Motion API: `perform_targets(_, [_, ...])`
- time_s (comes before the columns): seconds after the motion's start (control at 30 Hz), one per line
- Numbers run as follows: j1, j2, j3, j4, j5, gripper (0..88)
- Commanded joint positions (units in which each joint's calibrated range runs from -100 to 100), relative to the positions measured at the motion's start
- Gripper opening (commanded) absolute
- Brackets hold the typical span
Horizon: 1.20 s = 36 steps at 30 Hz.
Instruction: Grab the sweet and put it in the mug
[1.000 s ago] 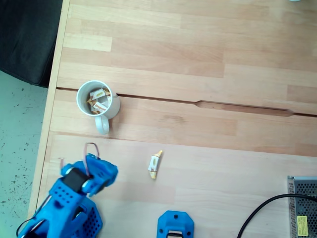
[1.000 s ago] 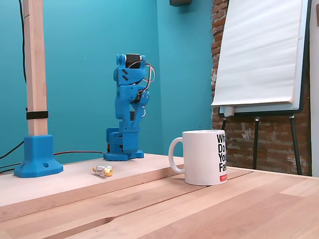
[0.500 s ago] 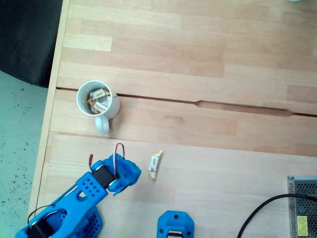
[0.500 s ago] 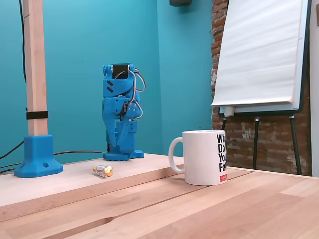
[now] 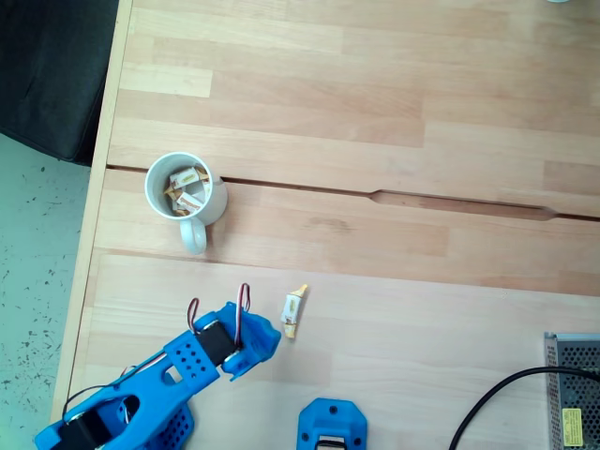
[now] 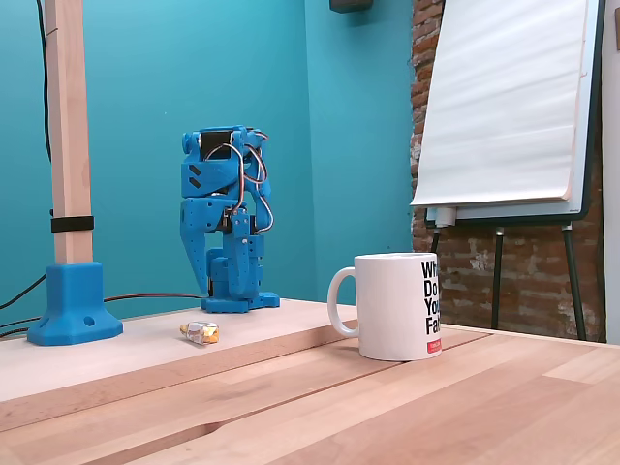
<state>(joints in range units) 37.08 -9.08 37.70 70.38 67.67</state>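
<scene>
The sweet (image 5: 293, 310) lies on the wooden table, white-wrapped with yellow-orange twisted ends, well below and to the right of the mug in a fixed view from above. In the low side fixed view the sweet (image 6: 201, 332) rests on the table's raised board. The white mug (image 5: 185, 190) stands upright with its handle toward the arm and holds other wrapped sweets; from the side the mug (image 6: 397, 305) shows black lettering. My blue gripper (image 5: 251, 352) hangs just left of the sweet, apart from it. Seen from the side, the gripper (image 6: 218, 286) points down with a gap between its fingers, holding nothing.
A blue post foot (image 5: 332, 427) sits at the bottom edge, right of the arm, and carries a wooden post (image 6: 66, 126). A metal box (image 5: 572, 389) and black cable (image 5: 487, 403) occupy the bottom right corner. The table's left edge (image 5: 94, 234) runs close to the mug.
The arm has swung right and lowered toward the sweet, and its fingers have spread apart. Sweet and mug have not moved.
</scene>
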Motion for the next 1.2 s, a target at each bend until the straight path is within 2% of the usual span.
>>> perform_targets(0.0, [0.6, 2.5, -6.3, -0.5, -0.1, 21.4])
perform_targets(0.4, [0.6, 19.6, -20.9, -0.5, 0.3, 21.4])
perform_targets(1.17, [4.3, 25.9, -23.8, -1.3, 0.7, 21.4])
